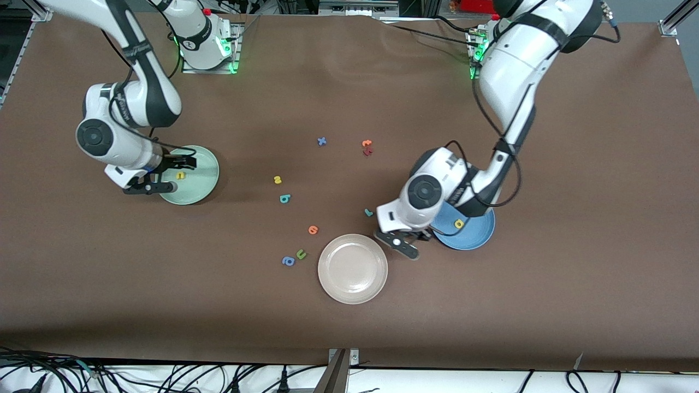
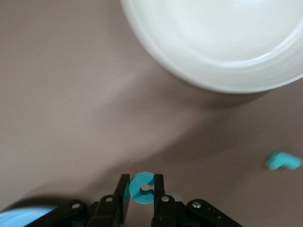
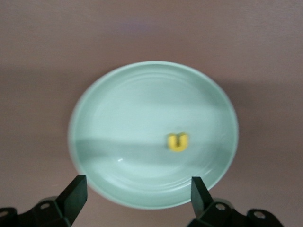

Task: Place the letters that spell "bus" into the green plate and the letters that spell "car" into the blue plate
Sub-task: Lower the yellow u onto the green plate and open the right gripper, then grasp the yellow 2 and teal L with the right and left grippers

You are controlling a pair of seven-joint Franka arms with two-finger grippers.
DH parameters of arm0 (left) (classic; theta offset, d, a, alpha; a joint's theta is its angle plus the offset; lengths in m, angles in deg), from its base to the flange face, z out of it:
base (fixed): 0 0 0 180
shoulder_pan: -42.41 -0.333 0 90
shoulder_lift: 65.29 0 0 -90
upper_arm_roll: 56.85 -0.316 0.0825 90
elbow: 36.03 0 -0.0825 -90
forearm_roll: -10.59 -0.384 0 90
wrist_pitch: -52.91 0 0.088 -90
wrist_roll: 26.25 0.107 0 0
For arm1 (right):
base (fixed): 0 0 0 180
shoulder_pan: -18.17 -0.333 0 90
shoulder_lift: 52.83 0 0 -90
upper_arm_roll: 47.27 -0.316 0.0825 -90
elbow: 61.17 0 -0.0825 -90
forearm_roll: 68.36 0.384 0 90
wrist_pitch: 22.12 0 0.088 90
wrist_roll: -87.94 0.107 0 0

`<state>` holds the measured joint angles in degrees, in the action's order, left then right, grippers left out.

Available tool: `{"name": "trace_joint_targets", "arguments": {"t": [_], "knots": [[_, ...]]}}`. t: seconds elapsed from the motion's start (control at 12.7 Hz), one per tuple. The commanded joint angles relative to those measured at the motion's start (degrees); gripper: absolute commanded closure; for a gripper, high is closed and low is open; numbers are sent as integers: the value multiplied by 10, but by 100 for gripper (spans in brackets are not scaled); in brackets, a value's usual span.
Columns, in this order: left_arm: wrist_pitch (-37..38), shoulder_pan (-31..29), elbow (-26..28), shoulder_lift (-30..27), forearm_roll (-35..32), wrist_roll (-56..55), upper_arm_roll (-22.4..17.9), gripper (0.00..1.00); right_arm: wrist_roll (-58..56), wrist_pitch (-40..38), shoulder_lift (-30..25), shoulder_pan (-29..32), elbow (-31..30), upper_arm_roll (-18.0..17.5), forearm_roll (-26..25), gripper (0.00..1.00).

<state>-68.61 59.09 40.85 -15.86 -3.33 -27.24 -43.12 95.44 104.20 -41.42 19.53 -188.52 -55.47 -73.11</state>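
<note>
If we lay a clock on the table point(image 1: 546, 305) as the front camera sees it, with twelve at the robot bases, the green plate point(image 1: 205, 185) sits far out at nine. The blue plate point(image 1: 475, 237) sits at about four, and a beige plate point(image 1: 353, 268) at six.

The right gripper point(image 1: 170, 174) hangs over the green plate with its fingers spread wide and nothing in them. The yellow u point(image 1: 180, 175) lies in that plate. The left gripper point(image 2: 141, 182) is low, at two o'clock from the beige plate, just beside the blue plate. Its fingers are pinched on the teal c point(image 2: 136, 189), one on each outer side. We cannot tell if the c is off the table yet.

The yellow a point(image 1: 458, 223) lies in the blue plate. The teal r point(image 1: 368, 212) lies on the table at twelve from the beige plate. The teal b point(image 1: 284, 198) and yellow s point(image 1: 277, 179) lie close together, near the middle, toward nine.

We think these letters are very light and thin, so they need only a soft squeeze. They look smooth, so they could slip or turn in the fingers. We would hold the c across its round back and open side, low on the fingers, and carry it gently. For the r, we would pinch its straight stem.
</note>
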Motion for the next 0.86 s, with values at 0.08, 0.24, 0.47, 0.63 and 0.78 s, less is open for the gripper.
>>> {"name": "trace_joint_targets", "arguments": {"t": [0.08, 0.24, 0.47, 0.63, 0.78], "knots": [[77, -60, 11, -33, -16, 93, 8, 99, 157, -6, -9, 0, 7, -103, 4, 4], [95, -74, 26, -34, -16, 95, 8, 91, 206, 35, 7, -4, 7, -157, 3, 3], [96, -69, 31, -42, -10, 85, 9, 0, 248, 115, 55, -37, 19, -179, 1, 3], [96, -65, 30, -43, -9, 42, 39, 0, 248, 133, 95, -59, 43, -179, -6, 4], [93, -54, 26, -42, -9, -57, 70, 0, 248, 176, 122, -74, 44, -178, -9, 10]]}}
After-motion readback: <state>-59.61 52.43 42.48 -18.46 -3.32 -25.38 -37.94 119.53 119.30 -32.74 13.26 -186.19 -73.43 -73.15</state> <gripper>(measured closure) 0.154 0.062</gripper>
